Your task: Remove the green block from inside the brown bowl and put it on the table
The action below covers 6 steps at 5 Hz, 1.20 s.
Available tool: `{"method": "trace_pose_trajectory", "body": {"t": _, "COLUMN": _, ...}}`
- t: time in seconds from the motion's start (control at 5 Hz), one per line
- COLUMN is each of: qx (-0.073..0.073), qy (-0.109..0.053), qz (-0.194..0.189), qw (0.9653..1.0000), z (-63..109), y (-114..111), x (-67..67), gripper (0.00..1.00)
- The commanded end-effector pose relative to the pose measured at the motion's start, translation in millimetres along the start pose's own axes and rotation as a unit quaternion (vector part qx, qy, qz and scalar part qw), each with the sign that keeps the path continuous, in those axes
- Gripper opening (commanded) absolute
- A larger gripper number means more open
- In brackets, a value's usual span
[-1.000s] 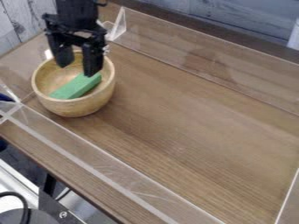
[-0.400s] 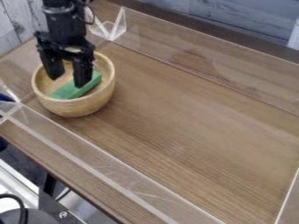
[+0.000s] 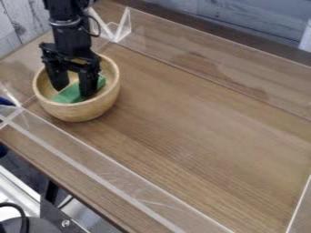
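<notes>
Pincer (image 3: 73, 85) is wide open rn, fingers down in the brown wooden bowl (image 3: 76, 116) on either side of the green block (image 3: 69, 94). Can't tell if it's touching the block tbh. Bowl's on the wood-grain counter (image 3: 195, 127).

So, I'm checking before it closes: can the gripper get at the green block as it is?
Probably yes: the gripper is open and already down inside the brown bowl at the green block, with no lid in the way.

Likely lab: robot arm (image 3: 71, 20), wood-grain table (image 3: 195, 118), clear acrylic edging (image 3: 104, 168).
</notes>
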<state>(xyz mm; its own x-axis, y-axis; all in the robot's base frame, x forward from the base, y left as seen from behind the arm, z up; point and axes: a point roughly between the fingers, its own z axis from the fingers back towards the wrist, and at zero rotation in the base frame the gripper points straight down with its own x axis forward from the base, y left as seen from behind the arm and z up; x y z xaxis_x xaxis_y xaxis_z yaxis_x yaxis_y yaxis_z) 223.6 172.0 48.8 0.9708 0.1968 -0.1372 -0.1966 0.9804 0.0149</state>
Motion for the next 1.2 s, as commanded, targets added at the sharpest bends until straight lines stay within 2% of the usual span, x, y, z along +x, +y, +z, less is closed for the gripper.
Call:
{"method": "trace_pose_trajectory", "body": {"t": 0.0, "qx": 0.012, "qy": -0.024, "qz": 0.005, "qw": 0.9996, "z": 13.3, "y": 5.3, "x": 10.5, "gripper": 1.0}}
{"method": "trace_pose_trajectory", "body": {"t": 1.0, "qx": -0.007, "qy": -0.03, "qz": 0.006, "qw": 0.9995, "z": 26.6, "y": -13.4, "x": 17.0, "gripper": 1.0}}
